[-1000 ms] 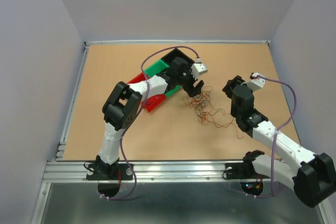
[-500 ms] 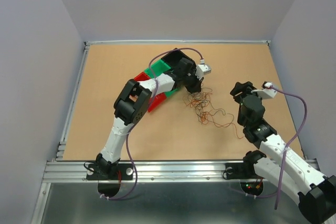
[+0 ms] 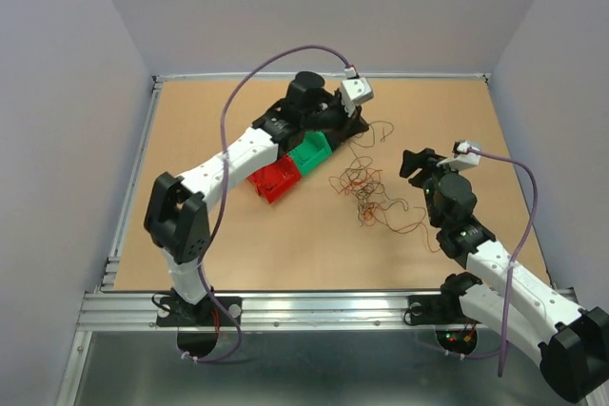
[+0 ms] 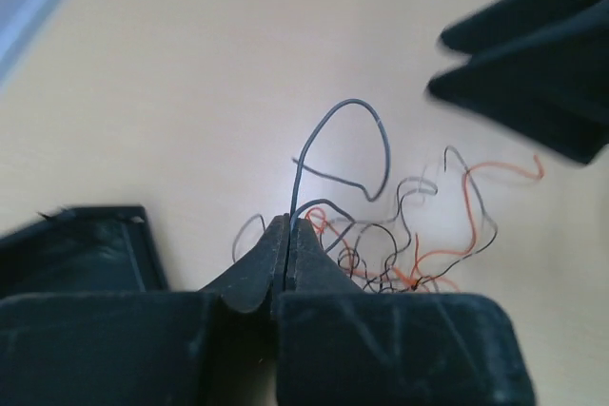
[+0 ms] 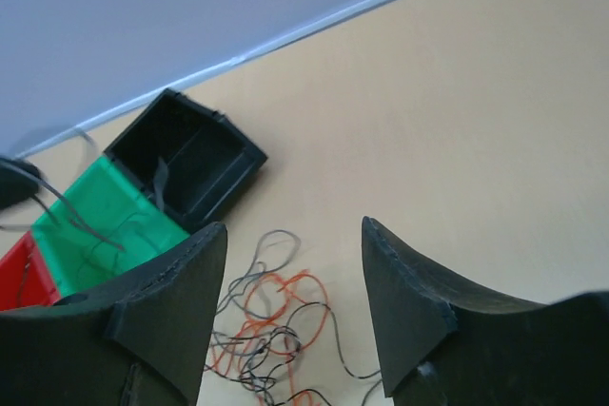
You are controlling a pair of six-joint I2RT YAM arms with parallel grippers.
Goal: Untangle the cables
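The cables (image 3: 366, 192) lie in a loose tangle of thin red, orange and dark wires in the middle of the table. My left gripper (image 3: 350, 126) hovers just behind the tangle and is shut on one dark cable (image 4: 297, 164). That cable rises from between the closed jaws (image 4: 288, 222) and curls over in a loop. The rest of the tangle (image 4: 400, 254) lies below it. To the right of the pile, my right gripper (image 3: 419, 164) is open and holds nothing. In the right wrist view the cables (image 5: 276, 330) lie on the table between and beyond its spread fingers (image 5: 295, 235).
Three small bins stand in a diagonal row left of the tangle: a red bin (image 3: 274, 180), a green bin (image 3: 309, 154) and a black bin (image 5: 186, 164). The black bin is mostly under my left arm. The table has a raised rim (image 3: 324, 76) and grey walls around it.
My left gripper closed on a dark cable at the tangle's edge and moved up and back with it. The right arm shifted, its gripper now facing the tangle.
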